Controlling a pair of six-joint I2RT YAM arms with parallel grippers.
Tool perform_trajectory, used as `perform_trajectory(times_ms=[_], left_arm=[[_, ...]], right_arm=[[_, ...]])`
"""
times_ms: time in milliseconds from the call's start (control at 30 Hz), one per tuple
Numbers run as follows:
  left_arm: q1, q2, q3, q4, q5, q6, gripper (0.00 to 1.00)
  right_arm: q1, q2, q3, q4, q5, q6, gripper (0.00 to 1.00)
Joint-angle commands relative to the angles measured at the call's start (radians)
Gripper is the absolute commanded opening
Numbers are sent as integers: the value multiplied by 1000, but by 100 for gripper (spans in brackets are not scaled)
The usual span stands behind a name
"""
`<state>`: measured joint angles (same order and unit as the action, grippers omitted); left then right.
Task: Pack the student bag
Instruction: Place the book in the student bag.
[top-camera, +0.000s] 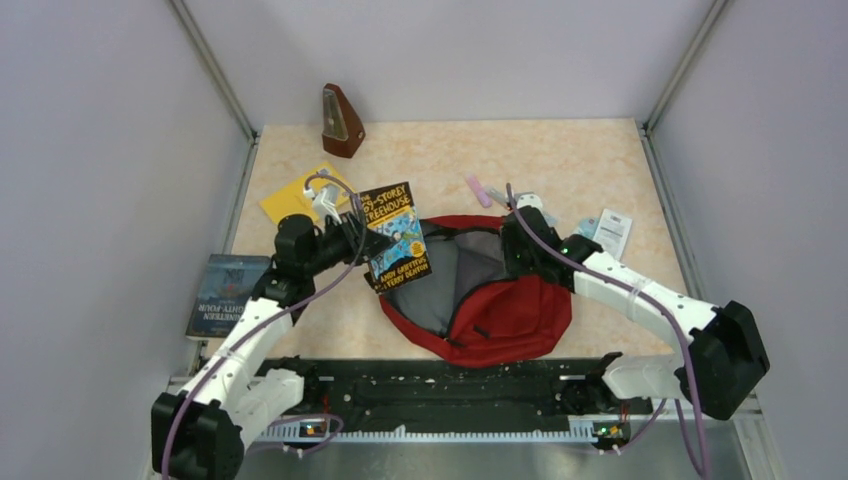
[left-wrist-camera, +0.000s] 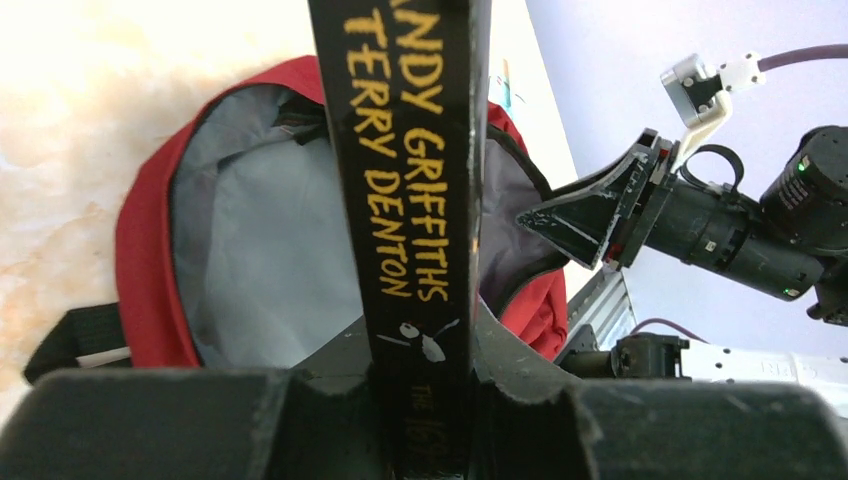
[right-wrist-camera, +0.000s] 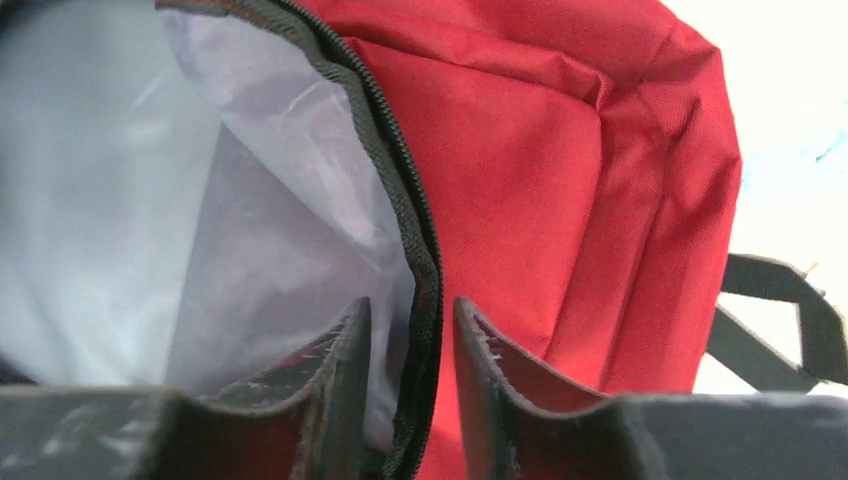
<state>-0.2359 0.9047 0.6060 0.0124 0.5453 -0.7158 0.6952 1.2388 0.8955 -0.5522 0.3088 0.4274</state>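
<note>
Red fabric dead centre in the top view: the student bag (top-camera: 500, 310) lies flat on the table (top-camera: 560, 160), just ahead of the arm bases, with its main compartment unzipped and the grey lining (top-camera: 440, 285) showing. The left gripper (top-camera: 372, 240) holds a paperback book (top-camera: 397, 235) up over the bag's left edge, and the right gripper (top-camera: 522, 238) sits at the far right rim. A metronome (top-camera: 342, 122), a yellow envelope (top-camera: 290, 200) and a second book (top-camera: 225, 292) are all outside the bag. From the left wrist, the jaws are clamped tight on the book's spine end, with the open mouth right behind it and the other gripper across at the rim. From the right wrist, the fingers straddle the zip rim (right-wrist-camera: 400, 200), one inside on the lining and one outside on the red. They're partly apart, and I honestly can't tell if they're pinching it or just sitting around it. A black strap (right-wrist-camera: 780, 310) trails off to the side. What worries me is that if that rim isn't really held, the soft mouth could sag and the book's corner would catch on the zip. The whole bag might also just scoot when pushed. And since the book is held by one end, it could twist in the grip.
</note>
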Motion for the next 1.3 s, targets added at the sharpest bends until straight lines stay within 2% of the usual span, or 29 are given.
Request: perform_trajectory(times_ms=[0,33,100,400,567,800,933,1067,1267], left_arm=[[-48,32,-31,219,14,-47,0],[-60,48,-42,242,6,-58,0],[-80,74,-52,277,0,-71,0],[-186,207,-70,361,-38,-82,0],[-216,257,-90,442,-51,-122,0],[-305,426,-54,600,-69,-175,0],[-329,504,-43,732,-43,-244,0],[-368,542,-32,778,-32,-288,0],[-404,580,-59,905,3,-436,0]], right_arm=[[-6,8,36,4,-9,9,17],[-6,0,49,-4,-2,4,9],[-7,-29,86,-17,4,-10,0],[-6,-101,214,-34,-41,-21,0],[-6,-145,214,40,-106,-20,0],[-6,-131,223,100,-159,-32,0],[-6,-122,215,124,-185,-25,0],[-7,-102,210,135,-174,-31,0],[-6,-62,214,151,-163,-43,0]])
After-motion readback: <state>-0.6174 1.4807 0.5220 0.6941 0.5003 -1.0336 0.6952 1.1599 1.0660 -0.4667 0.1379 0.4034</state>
